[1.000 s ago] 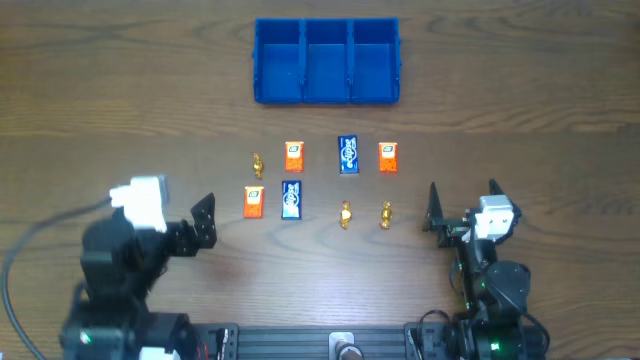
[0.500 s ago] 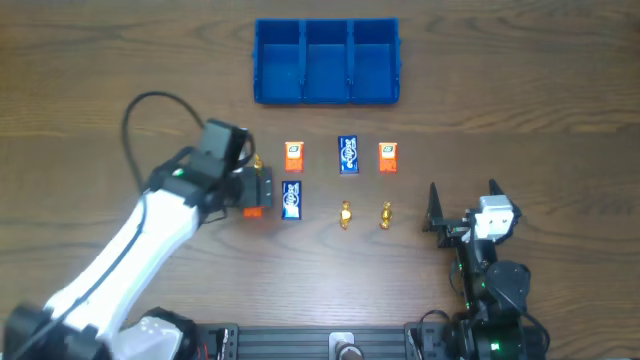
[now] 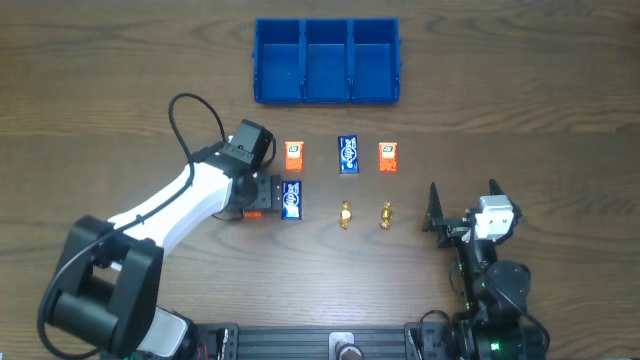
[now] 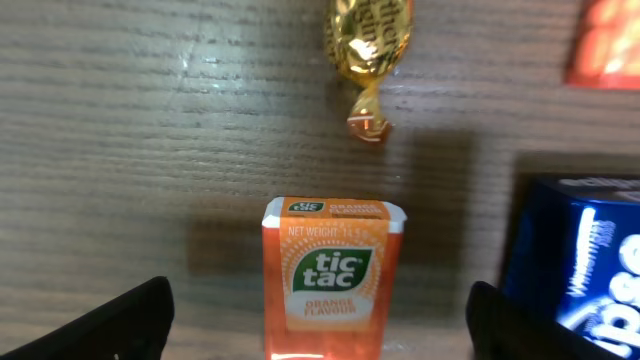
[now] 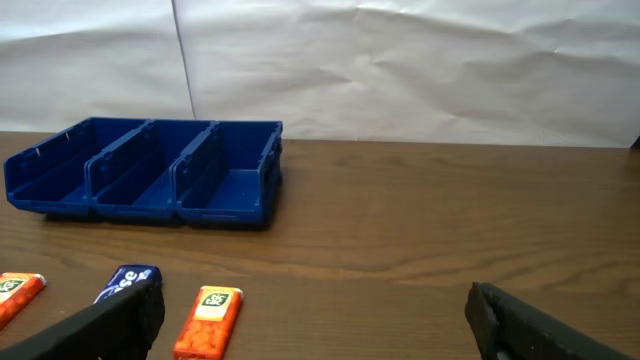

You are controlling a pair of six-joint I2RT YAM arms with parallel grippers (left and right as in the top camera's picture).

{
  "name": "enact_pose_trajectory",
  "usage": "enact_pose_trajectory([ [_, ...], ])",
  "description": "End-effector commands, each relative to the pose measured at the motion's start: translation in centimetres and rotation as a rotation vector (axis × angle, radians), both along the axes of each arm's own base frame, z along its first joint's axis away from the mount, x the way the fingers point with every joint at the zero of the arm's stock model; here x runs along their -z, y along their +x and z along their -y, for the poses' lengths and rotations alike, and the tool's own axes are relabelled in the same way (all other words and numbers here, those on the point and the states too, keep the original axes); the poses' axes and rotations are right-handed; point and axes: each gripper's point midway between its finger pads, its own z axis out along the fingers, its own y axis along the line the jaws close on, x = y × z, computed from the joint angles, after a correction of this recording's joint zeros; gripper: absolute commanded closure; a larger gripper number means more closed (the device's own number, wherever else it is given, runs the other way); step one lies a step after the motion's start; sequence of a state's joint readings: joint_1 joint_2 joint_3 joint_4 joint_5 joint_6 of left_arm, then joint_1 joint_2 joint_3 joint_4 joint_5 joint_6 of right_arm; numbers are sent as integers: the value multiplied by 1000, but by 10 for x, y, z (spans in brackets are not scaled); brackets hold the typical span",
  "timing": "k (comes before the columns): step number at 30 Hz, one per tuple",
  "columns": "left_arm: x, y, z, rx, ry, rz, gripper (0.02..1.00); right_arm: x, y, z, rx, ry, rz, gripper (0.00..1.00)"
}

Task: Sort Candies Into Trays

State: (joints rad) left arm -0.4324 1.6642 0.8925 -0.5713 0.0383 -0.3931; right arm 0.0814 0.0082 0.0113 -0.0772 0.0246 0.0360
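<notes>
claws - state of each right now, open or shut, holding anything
left claw: open, straddling the orange candy box, not gripping it
right claw: open, holding nothing

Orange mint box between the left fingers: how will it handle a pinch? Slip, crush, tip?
Likely stiff: the orange box has straight edges and a hard-looking cap, so it shouldn't crush. Its glossy faces may slip a little in the left gripper. Lying flat on the table, it probably won't tip or roll, unlike the gold-wrapped candy nearby.
</notes>
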Motion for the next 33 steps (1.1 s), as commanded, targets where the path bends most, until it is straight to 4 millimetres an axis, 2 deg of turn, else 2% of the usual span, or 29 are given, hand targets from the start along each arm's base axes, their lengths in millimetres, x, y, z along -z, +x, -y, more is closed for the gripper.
enact_pose_trajectory([
  [1,5,4,-2,-11,23,-5,134,1,0,1,0,-15,0,3],
  [5,12,2,-3,-17,32,-26,198,1,0,0,-1,-15,0,3],
  [12,13,2,-3,-26,32,-28,619,1,0,0,-1,-15,0,3],
  [15,10,9,1,-34,14,5,663,1,0,0,-1,-15,0,3],
  [17,-4,19,5,-48,-7,43,673,1,0,0,-1,-15,0,3],
  [19,-28,31,10,-64,-23,94,682,1,0,0,-1,-15,0,3],
  [20,-50,42,11,-85,-20,146,689,1,0,1,0,-15,0,3],
  [21,-63,49,12,-89,-18,179,689,1,0,0,-1,-15,0,3],
  [24,-133,87,17,-110,-9,331,702,1,0,1,0,-15,0,3],
  [27,-196,143,31,-97,-12,450,702,1,0,0,-1,-15,0,3],
  [30,-213,181,46,-58,3,468,702,1,0,0,-1,-15,0,3],
  [33,-203,214,53,-52,25,434,702,1,0,0,-1,-15,0,5],
])
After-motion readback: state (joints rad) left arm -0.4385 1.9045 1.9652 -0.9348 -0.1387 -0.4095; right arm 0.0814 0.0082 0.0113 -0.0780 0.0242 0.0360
